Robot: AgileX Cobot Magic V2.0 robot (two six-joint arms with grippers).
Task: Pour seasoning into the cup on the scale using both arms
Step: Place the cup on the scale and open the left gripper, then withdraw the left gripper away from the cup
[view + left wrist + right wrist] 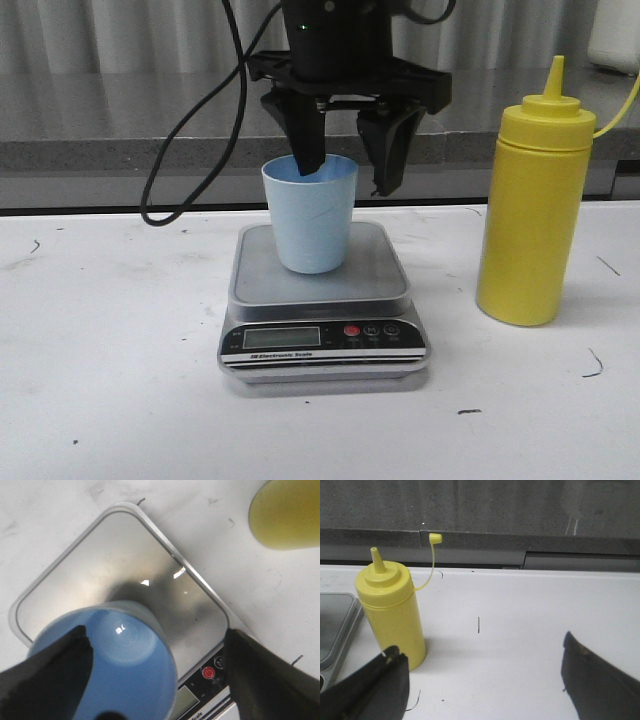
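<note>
Scale (323,300): my landmark; it sits flat on the white table (110,380), display panel and red button facing the front camera.
Cup (310,214): pale blue, upright on the scale's steel platform, toward its rear half; in my left wrist view (122,670) its inside looks bare.
My left gripper (350,165): directly above the scale, pointing down, fingers spread apart; one finger (305,135) dips inside the cup's rim, the other (388,150) hangs outside the cup, clear of its wall. The cup's wall stands between my two fingers, and I am not pinching it.
Left cable (185,120): black, looping down behind the scale on the side away from the bottle.
Seasoning bottle (533,205): yellow, upright on the table beside the scale, apart from it, taller than the cup; its cone nozzle points up and is uncovered.
Nozzle cap (435,538): off the tip, dangling on its thin yellow tether beside the bottle (392,612), on the side away from the scale.
My right gripper (485,680): seen only in its own wrist view, fingers wide apart, holding nothing; it is high over the table, the bottle just past one finger (375,690), and the scale's corner (337,625) beyond the bottle.
</note>
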